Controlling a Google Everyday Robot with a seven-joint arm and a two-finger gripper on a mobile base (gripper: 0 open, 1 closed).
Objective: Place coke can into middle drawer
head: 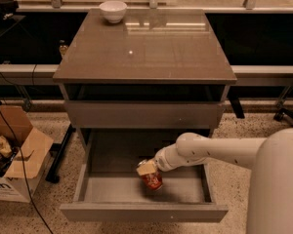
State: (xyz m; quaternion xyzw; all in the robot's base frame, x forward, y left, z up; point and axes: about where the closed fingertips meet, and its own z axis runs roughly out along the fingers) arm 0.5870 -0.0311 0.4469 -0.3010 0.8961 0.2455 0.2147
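The red coke can [153,179] is tilted in my gripper [148,170], low inside the open middle drawer [141,211], close to its grey floor near the middle. My white arm reaches in from the right edge of the view. The gripper is opening around the can's upper part. Whether the can touches the drawer floor I cannot tell.
A white bowl [113,10] stands on the far left of the cabinet top [146,48]. A closed grey drawer front [144,114] sits above the open drawer. An open cardboard box [14,152] and cables lie on the floor at left.
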